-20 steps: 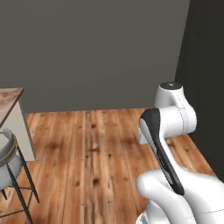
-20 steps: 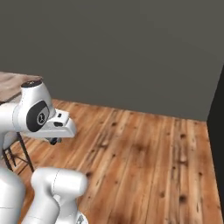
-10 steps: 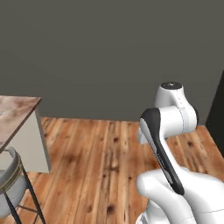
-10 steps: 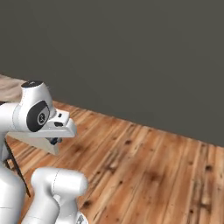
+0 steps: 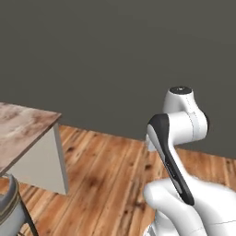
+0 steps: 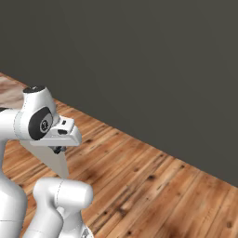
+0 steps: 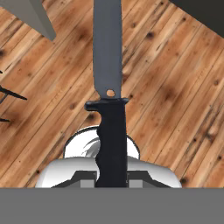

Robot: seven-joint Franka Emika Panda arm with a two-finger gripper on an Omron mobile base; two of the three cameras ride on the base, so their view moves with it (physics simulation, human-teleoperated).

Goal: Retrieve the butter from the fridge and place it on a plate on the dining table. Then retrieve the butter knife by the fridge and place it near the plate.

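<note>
A wooden plank floor [image 5: 106, 179] was seen below a dark grey wall; a marbled brown-and-cream counter top [image 5: 20, 131] on a pale panel was set on it at the left; a stool [image 5: 11, 207] was stood just beside the counter.

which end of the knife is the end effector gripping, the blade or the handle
The handle: the end effector clamps the butter knife at its black, contoured grip below the guard. The flat grey blade, with a small hole near its base, sticks out free over the wooden floor.
</note>
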